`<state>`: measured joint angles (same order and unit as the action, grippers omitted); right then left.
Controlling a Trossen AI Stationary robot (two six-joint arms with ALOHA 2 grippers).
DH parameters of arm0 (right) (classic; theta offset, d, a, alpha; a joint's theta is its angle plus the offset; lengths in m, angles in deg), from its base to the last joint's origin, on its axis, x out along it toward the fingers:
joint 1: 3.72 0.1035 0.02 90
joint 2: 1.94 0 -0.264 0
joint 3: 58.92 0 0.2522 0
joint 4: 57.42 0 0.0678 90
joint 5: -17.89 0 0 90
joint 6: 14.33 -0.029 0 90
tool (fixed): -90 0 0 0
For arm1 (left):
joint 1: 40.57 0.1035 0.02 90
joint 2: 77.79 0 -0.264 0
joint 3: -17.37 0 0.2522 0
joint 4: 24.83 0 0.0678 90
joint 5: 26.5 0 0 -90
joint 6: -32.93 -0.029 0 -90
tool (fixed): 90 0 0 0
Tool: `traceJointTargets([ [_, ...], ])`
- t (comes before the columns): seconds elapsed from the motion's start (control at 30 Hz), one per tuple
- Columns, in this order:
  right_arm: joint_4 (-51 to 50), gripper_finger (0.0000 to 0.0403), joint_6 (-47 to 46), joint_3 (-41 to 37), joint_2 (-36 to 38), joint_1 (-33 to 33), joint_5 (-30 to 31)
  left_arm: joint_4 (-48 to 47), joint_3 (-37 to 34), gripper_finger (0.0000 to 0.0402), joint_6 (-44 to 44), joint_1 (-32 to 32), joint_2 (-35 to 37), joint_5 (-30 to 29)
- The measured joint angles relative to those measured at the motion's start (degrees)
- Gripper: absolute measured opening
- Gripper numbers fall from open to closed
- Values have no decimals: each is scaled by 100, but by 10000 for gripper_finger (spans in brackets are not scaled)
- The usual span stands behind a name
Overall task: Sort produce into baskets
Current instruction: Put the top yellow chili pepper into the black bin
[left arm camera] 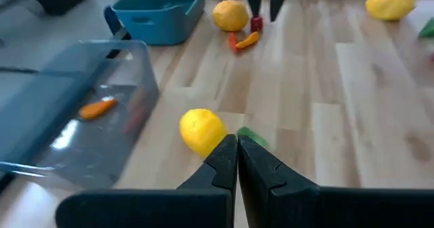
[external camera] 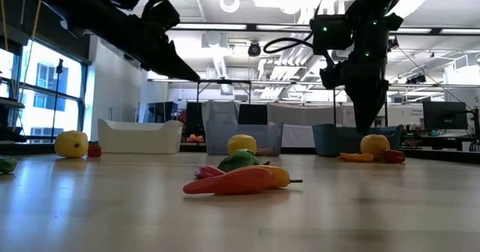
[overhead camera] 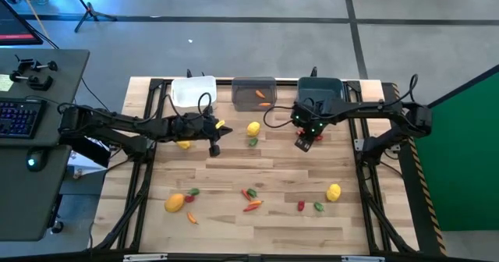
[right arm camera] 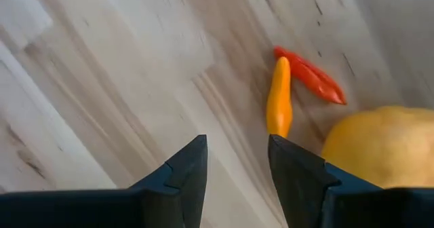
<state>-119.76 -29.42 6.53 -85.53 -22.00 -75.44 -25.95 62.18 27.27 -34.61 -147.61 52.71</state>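
- The right pincer (right arm camera: 235,146) is pointing tips-down above the table (right arm camera: 102,85), with its fingers standing partly spread and pinching nothing.
- Just past its tips an orange chili (right arm camera: 279,99) is lying flat on the wood. A red chili (right arm camera: 310,75) is lying right beside the orange chili's far end.
- A yellow fruit (right arm camera: 380,146) is sitting close beside those two, off to one side of the pincer.
- Behind this pincer, at the table's far edge, the teal bin (overhead camera: 321,86) is standing.
- The left pincer (left arm camera: 237,141) is hovering over the table with its fingers pressed together and holding nothing.
- Right in front of its tips a lemon (left arm camera: 201,129) is resting, with a green bit (left arm camera: 254,136) just beside it.
- Farther out to one side of this pincer, the grey bin (left arm camera: 115,45) is standing with an orange piece (left arm camera: 98,108) lying inside.
- The white bin (overhead camera: 187,98) is sitting behind the left pincer, next to the grey bin along the far edge.
- Well apart from both pincers, toward the table's front, loose produce is lying scattered:
  - a round fruit (overhead camera: 334,192) on the right arm's side;
  - a mango (overhead camera: 175,203) on the left arm's side;
  - a cluster of peppers (overhead camera: 251,200) between those two.
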Motion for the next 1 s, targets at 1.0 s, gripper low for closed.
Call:
traceJointTargets([
  [1.0,503,147,404,0,-315,-436,334,-450,254,0,1295,202,-387,504],
])
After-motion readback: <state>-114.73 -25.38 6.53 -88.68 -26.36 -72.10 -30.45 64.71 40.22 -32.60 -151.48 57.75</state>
